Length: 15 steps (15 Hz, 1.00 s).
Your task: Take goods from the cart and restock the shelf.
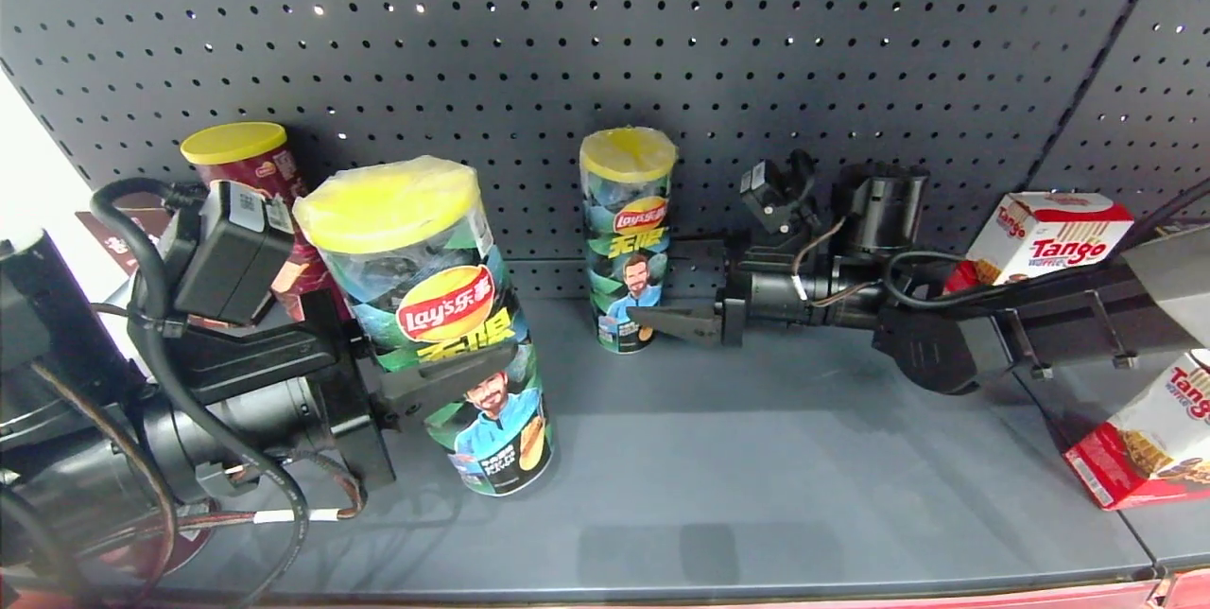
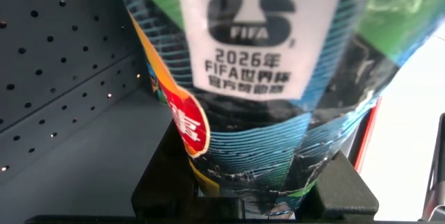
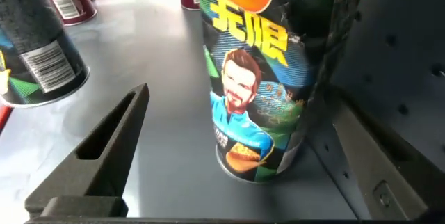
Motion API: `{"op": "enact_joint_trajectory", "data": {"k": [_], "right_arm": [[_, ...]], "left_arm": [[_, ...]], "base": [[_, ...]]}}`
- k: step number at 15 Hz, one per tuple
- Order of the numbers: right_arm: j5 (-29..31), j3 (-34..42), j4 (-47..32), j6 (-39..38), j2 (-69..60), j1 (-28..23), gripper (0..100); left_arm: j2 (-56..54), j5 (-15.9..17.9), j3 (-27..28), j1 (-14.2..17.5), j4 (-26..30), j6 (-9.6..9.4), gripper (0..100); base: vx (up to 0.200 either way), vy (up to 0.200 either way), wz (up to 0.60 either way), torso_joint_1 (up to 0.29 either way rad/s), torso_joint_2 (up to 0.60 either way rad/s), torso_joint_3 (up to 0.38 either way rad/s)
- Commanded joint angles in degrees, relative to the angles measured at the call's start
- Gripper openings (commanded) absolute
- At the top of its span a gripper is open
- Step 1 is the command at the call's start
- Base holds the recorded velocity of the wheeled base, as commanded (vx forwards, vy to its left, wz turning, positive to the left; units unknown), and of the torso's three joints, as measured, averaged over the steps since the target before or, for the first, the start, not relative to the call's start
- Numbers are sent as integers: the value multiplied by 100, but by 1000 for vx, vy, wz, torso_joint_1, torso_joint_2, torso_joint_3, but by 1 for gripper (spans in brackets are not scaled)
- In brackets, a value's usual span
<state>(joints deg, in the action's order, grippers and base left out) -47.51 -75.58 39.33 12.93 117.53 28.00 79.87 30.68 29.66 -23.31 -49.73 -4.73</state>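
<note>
"Grey shelf [image 1: 756, 477], pegboard back [image 1: 473, 42] behind it. Biggest item on it?"

"Front chips can [image 1: 416, 240], yellow lid, tilted, with the lid end leaning toward the head camera. It's on the left part of the shelf, forward of the other cans."

"Held?"

"Yes. Left gripper [image 1: 444, 380] is clamped on its lower half. The left wrist view has both fingers [image 2: 163, 189] against its sides. Can't tell if the base touches the shelf."

"Next."

"Back chips can [image 1: 626, 202], same print, upright, mid-shelf, close to the pegboard back."

"Right gripper?"

"Right gripper [image 1: 662, 287] comes in from the right with its jaws spread wide and the back chips can between them. There's a clear gap on one side. The other side is close, and I can't tell if it touches."

"Boxes?"

"Two wafer boxes on the right. One [image 1: 1049, 235] is tilted near the back, behind the right arm. The other [image 1: 1149, 443] is lying nearer the front."

"Smallest?"

"Maroon can [image 1: 250, 160], yellow lid, back left, partly hidden behind the left wrist and the front chips can."
</note>
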Motion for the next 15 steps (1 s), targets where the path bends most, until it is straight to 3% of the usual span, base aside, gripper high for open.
{"op": "enact_joint_trajectory", "data": {"k": [1, 2, 7, 12, 15], "right_arm": [[-4, -159, -4, -1, 209, 74, 100], [-4, -238, 5, -10, 306, 127, 100], [13, -97, 75, -1, 200, 197, 100], [13, 1019, 321, -1, -767, 469, 100], [84, 1019, 321, -1, -644, 364, 100]], "left_arm": [[-24, -1, -4, 11, -2, 7, 0], [-68, -19, 5, 11, -2, 121, 0], [-68, -19, 49, 11, -2, 130, 0], [-68, -36, -13, 11, -11, 130, 0], [-68, -36, -22, 2, -11, 121, 0]], "base": [[0, 0, 0, 0, 0, 0], [0, 0, 0, 0, 0, 0], [0, 0, 0, 0, 0, 0], [0, 0, 0, 0, 0, 0], [0, 0, 0, 0, 0, 0]]}}
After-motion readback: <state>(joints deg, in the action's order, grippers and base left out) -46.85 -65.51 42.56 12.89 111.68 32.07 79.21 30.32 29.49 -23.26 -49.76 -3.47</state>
